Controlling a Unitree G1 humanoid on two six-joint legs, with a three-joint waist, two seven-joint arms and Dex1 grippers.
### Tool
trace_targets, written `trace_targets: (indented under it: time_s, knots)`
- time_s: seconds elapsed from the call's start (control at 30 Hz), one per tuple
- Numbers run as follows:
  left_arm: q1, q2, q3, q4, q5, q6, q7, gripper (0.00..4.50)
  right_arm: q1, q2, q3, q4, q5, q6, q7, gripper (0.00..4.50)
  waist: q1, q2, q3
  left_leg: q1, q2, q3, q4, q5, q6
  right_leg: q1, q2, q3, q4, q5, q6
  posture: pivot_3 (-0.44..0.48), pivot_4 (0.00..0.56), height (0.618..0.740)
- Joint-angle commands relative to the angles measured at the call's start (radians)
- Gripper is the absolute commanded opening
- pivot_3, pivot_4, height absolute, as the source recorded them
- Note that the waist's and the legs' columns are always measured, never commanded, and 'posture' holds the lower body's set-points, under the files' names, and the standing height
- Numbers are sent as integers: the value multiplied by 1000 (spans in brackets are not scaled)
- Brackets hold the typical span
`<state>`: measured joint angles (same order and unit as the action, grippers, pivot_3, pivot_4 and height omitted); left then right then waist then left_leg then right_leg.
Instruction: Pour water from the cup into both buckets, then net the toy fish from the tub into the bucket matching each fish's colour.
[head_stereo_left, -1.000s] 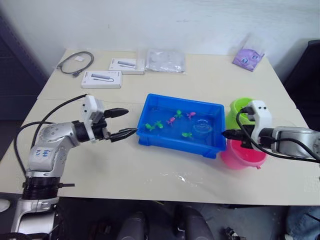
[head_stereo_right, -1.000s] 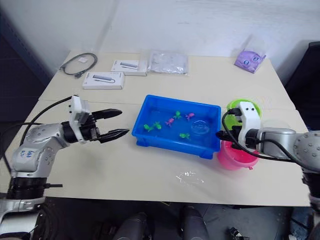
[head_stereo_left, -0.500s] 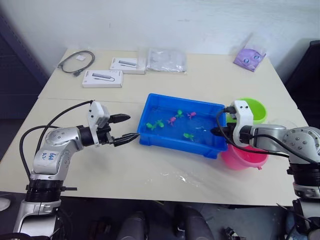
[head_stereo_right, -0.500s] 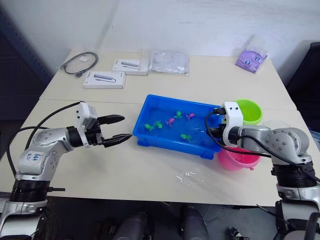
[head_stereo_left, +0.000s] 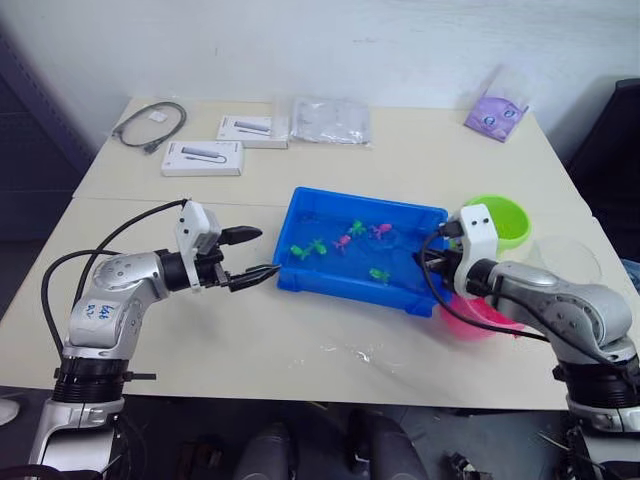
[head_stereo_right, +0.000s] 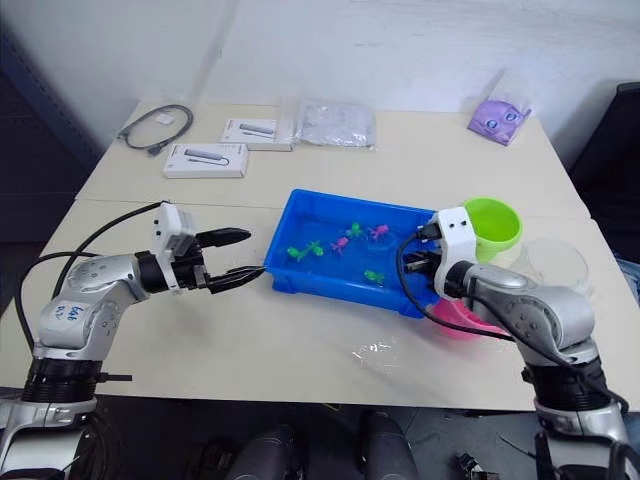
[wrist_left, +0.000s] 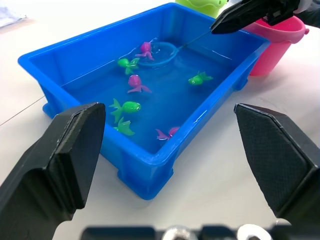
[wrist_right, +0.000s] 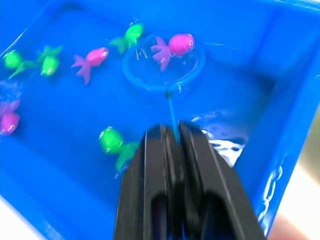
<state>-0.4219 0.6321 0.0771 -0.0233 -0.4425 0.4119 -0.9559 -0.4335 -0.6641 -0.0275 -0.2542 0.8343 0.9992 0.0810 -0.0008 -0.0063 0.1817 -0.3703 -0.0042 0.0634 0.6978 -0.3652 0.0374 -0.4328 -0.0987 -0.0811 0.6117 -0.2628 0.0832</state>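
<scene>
Right pincer (wrist_right: 172, 131) clamped on the net (wrist_right: 164, 67) handle, hoop sunk in the blue tub (head_stereo_left: 300, 275) under a pink fish (wrist_right: 176, 45) — seven toy fish afloat, pink bucket (wrist_left: 281, 37) half hidden behind the arm, left pincer (head_stereo_left: 252, 256) wide open, empty, beside the tub.

We see the tub (head_stereo_left: 345, 285) in the middle of the table (head_stereo_left: 250, 330), with the toy fish (wrist_right: 177, 46) and the hoop of the net (wrist_right: 164, 67) inside it. The two buckets (head_stereo_left: 505, 218) stand just to its right, one behind the other, and the cup (head_stereo_right: 556, 262) lies right of them. Behind the tub, two boxes (head_stereo_left: 203, 158), a cable (head_stereo_left: 150, 125) and two bags (head_stereo_left: 331, 120) lie along the far side.
</scene>
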Motion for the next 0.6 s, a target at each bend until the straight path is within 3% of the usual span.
trace_targets:
  time_s: [0.03,0.27,0.43,0.6]
  knots:
    - [-18,2,-2,-12,2,-18,-11,4415,14,-6,-44,-54,-48,-39,43,0,0,0,0,0,0,0,0,0,0,0,0,0,0,0,0,0,150,740]
    - [-28,8,-9,-4,11,-40,-20,4415,68,-52,-74,-118,-79,-42,169,0,0,0,0,0,0,0,0,0,0,0,0,0,0,0,0,0,150,740]
    - [-38,19,-16,12,13,-63,-60,4415,136,-107,-175,-199,-49,-88,299,0,5,0,0,0,0,0,0,0,0,0,0,0,-1,0,0,0,150,740]
    - [-81,-3,-41,52,7,-77,-104,4415,234,-125,-290,-284,-14,-72,334,0,10,0,0,0,0,0,0,0,0,1,0,0,-1,0,0,0,150,740]
